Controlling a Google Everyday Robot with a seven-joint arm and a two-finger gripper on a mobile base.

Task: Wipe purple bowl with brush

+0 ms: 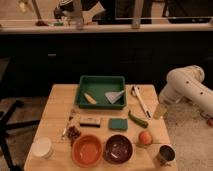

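Note:
The purple bowl (118, 148) sits near the table's front edge, right of the orange bowl (87, 150). The brush (141, 102), with a white stick handle, lies on the table right of the green tray (100, 80), running from back to front. My gripper (160, 111) hangs at the table's right edge, just right of the brush's near end and apart from it. It holds nothing that I can see. The white arm (182, 86) comes in from the right.
The tray holds a yellow piece and a grey wedge. A green chilli-shaped thing (137, 119), a green block (118, 124), a flat rectangular block (90, 121), an orange fruit (145, 137), a metal cup (165, 154) and a white cup (42, 147) lie around the bowls.

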